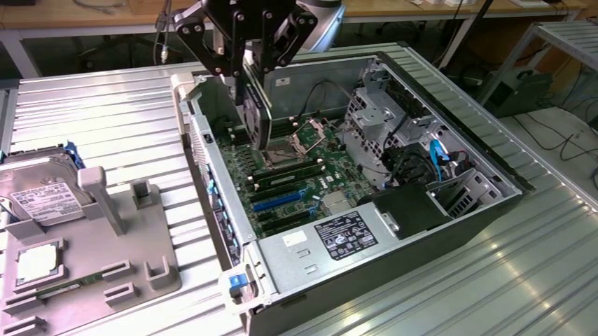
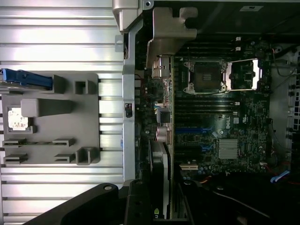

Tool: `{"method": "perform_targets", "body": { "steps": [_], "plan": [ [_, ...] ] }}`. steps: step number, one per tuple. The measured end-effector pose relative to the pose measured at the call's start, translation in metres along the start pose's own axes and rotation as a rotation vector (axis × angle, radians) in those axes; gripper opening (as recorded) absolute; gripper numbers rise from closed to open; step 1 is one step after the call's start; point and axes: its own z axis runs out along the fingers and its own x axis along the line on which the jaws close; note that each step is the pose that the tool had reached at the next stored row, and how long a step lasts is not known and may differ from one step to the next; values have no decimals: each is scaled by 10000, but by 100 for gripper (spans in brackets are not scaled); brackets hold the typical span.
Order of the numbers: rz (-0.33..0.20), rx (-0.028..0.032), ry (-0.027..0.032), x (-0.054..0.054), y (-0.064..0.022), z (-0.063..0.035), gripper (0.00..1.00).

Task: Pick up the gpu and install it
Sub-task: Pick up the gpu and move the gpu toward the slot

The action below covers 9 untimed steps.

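Black two-fingered gripper clamped on the thin, flat, dark gpu card.
The card hangs on edge just below the fingers, over the far left of the green motherboard in the open grey computer case.

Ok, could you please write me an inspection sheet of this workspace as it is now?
Surface: ribbed metal table carrying the open computer case.
Job's things: gpu held on edge above the motherboard, apparently not in a slot.
Clutter: grey holder beside the case, with hard drive, processor and memory stick.
Grippers: the gripper is shut on the gpu, over the case.
Cables: blue cable and black cables inside the case; floor cables.
Surroundings: wooden desks behind.
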Motion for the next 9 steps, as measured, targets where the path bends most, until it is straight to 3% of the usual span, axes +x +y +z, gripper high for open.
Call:
{"method": "perform_targets", "body": {
  "steps": [9],
  "plan": [
    [0,3,0,-70,0,7,28]
  ]
}}
